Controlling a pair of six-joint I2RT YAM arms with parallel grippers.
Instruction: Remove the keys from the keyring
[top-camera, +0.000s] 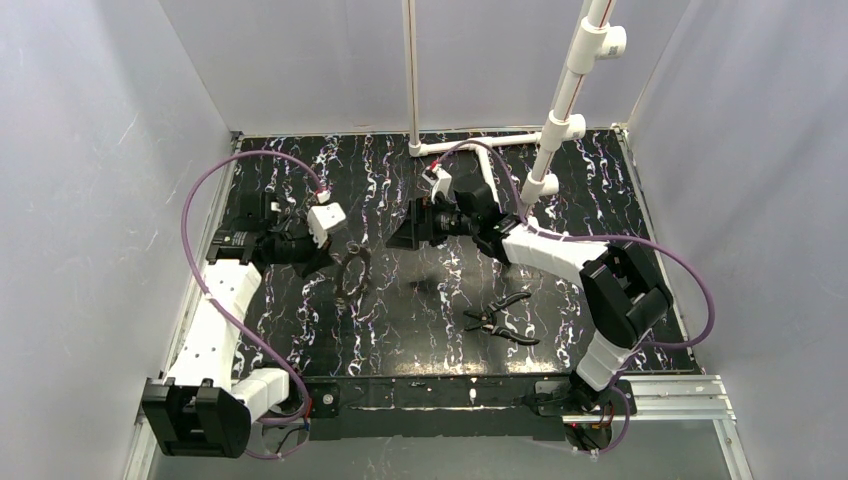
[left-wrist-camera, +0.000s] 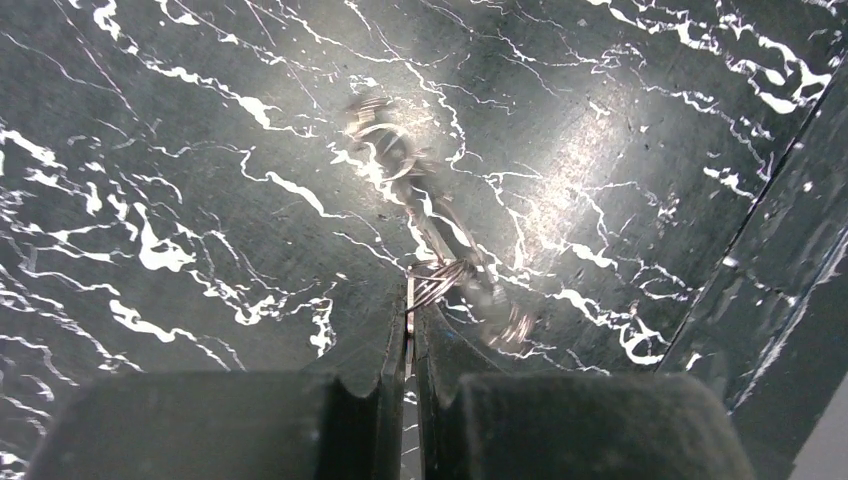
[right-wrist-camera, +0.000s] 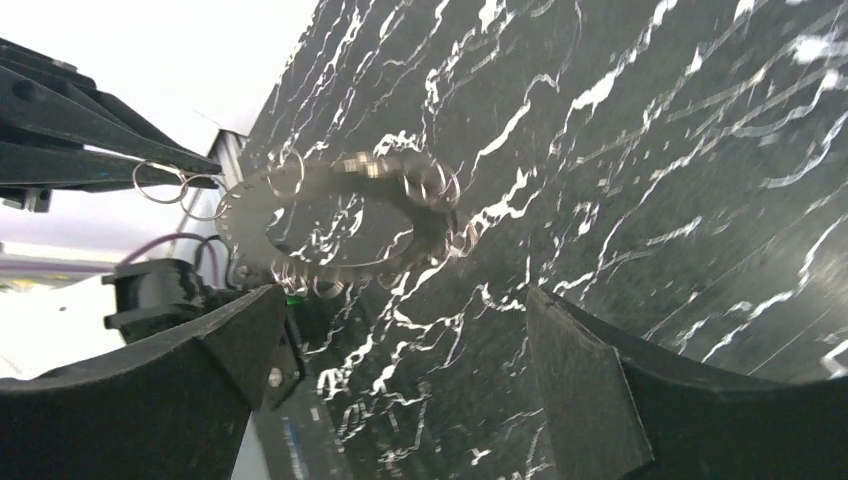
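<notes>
Metal keyring (right-wrist-camera: 335, 225), a grey toothed band with a hollow centre, sits in the middle of the right wrist view, with the black marbled surface (top-camera: 400, 335) behind it. We see several other small rings (right-wrist-camera: 440, 190) strung along its rim. In the overhead view it lies left of centre, between the two arms and tilted up on edge. We cannot tell whether its lower edge touches the surface.

The left end effector (left-wrist-camera: 412, 300) is closed tight. Its two black fingers (left-wrist-camera: 380, 340) meet at the bottom centre of the left wrist view and pinch a small wire ring (left-wrist-camera: 437, 283). The same fingers reach in from the upper left of the right wrist view, with that wire ring at their tips, right beside the band's edge. Beyond the fingertips in the left wrist view the keyring runs toward the upper middle as a blur, so we cannot make out its details there.

The right end effector (right-wrist-camera: 400, 310) is spread wide and holds nothing. Its two fingers stand at the lower left and lower right of its own view, with the keyring just beyond the gap and not touching them.

Black-handled pliers (top-camera: 500, 320) lie on the surface at the lower right of centre in the overhead view, well apart from the keyring.
</notes>
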